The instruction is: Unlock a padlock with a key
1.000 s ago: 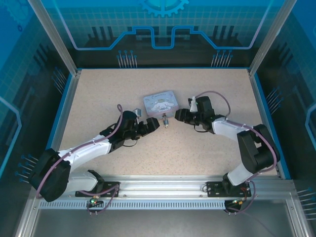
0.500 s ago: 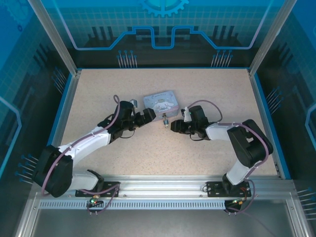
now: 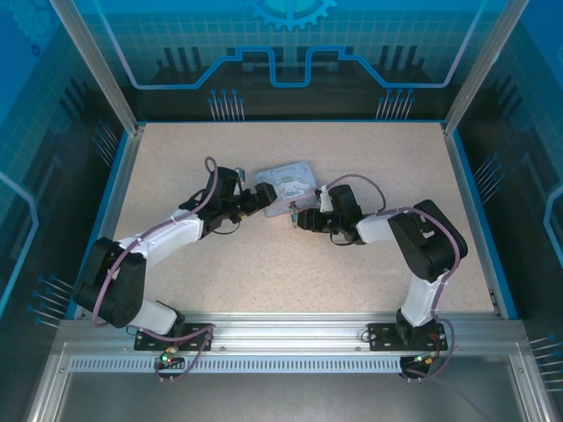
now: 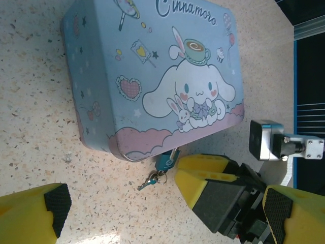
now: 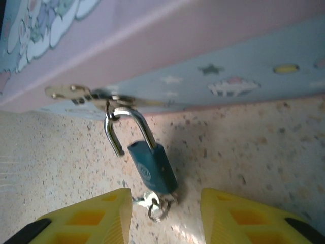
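1. While hooked by the shackle through the hasp of the tin (image 4: pixel 127 61), lies with teal body on the table (image 4: pixel 30 127), just beside the tin's side wall: padlock (image 5: pixel 152 170).
2. Sits on a ring at the padlock's lower end, down on the table: key (image 4: pixel 146 183).
3. Stands partly open, one finger either side of the key, closed on nothing: right gripper (image 5: pixel 167 218).
4. Spread wide, holding nothing, close to the tin: left gripper (image 4: pixel 167 203).

A speckled beige desk (image 3: pixel 264 264) carries a pale blue cartoon tin (image 3: pixel 288 178) near its middle. A small padlock (image 5: pixel 152 170) hooked to the tin's clasp (image 5: pixel 76 93) rests on the surface, the key (image 5: pixel 148 201) just beside it
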`<state>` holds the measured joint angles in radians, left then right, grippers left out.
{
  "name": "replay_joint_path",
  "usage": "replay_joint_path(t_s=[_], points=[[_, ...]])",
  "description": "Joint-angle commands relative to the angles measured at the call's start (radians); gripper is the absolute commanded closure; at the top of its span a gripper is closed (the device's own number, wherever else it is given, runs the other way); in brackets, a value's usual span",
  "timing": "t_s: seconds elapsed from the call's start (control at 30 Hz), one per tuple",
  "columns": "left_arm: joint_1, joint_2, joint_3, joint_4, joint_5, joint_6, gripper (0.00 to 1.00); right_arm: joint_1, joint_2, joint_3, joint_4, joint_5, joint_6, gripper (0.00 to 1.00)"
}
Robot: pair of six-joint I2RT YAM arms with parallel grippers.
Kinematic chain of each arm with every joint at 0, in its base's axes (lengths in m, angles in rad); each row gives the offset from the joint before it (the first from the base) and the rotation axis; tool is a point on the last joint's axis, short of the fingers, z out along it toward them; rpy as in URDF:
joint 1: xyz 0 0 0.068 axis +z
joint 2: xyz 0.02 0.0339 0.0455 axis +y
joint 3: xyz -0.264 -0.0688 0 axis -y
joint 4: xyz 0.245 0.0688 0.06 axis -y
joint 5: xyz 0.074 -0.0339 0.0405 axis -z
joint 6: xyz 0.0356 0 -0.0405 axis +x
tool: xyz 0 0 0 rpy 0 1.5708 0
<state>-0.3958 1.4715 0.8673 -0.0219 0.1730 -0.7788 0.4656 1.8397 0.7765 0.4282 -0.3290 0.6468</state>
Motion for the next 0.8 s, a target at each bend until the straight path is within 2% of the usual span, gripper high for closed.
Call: replay_joint_path(t_s=[0.0, 0.13, 0.4, 0.5, 0.6, 0.77], points=[[0.011, 0.019, 0.038, 0.001, 0.027, 0.018, 0.01, 0.004, 0.048, 0.036, 0.049, -0.027, -0.011, 0.59], [0.012, 0.029, 0.048, 0.005, 0.031, 0.015, 0.01, 0.004, 0.058, 0.034, 0.077, -0.054, -0.006, 0.63], [0.011, 0.038, 0.049, 0.021, 0.04, 0.003, 0.01, 0.008, 0.061, 0.021, 0.087, -0.061, 0.001, 0.8], [0.011, 0.038, 0.047, 0.024, 0.039, 0.001, 0.01, 0.01, 0.058, 0.019, 0.084, -0.051, 0.013, 0.8], [0.012, 0.044, 0.047, 0.029, 0.041, 0.003, 0.01, 0.018, 0.053, 0.021, 0.066, -0.029, 0.019, 0.71], [0.015, 0.065, 0.054, 0.043, 0.055, -0.005, 0.01, 0.038, 0.051, 0.022, 0.054, -0.001, 0.021, 0.69]])
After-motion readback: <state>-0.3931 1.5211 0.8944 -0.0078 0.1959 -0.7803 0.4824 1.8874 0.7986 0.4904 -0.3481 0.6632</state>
